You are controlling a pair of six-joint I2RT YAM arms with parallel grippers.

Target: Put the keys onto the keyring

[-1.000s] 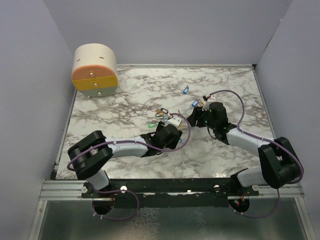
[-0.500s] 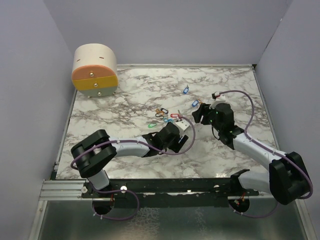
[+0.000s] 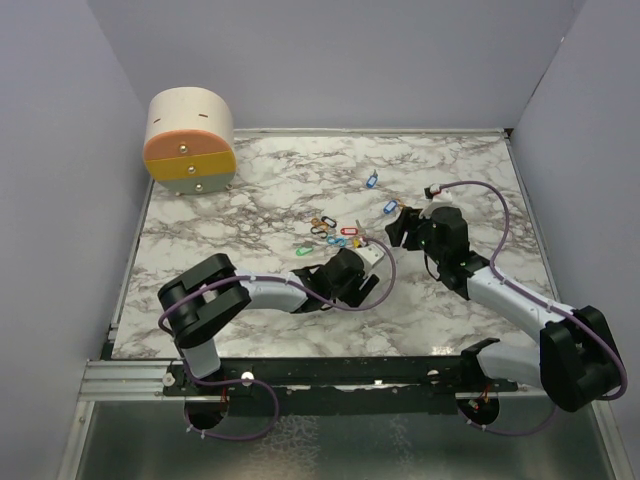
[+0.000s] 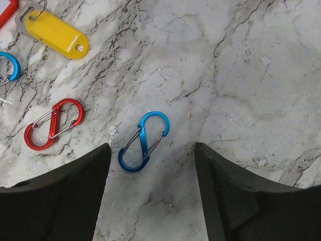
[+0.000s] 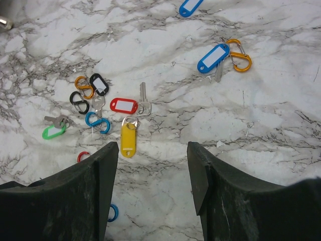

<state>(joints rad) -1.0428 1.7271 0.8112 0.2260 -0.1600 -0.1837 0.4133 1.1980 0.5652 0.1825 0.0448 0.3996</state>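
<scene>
The keys lie among small plastic tags. In the right wrist view a yellow tag, a red tag, a green tag and two blue tags lie on the marble among several S-shaped carabiner rings. In the left wrist view a blue carabiner lies just ahead of my open, empty left gripper, with a red carabiner and the yellow tag to its left. My right gripper is open and empty, above bare marble near the yellow tag. The top view shows the left gripper and the right gripper.
A round cream and orange drawer box stands at the back left corner. An orange carabiner lies by a blue tag. Silver metal keys lie among the tags. Grey walls close in the table on three sides.
My left gripper has moved right, to a spot below the tag cluster. My right arm has swung its elbow right and drawn its gripper slightly back and up.
</scene>
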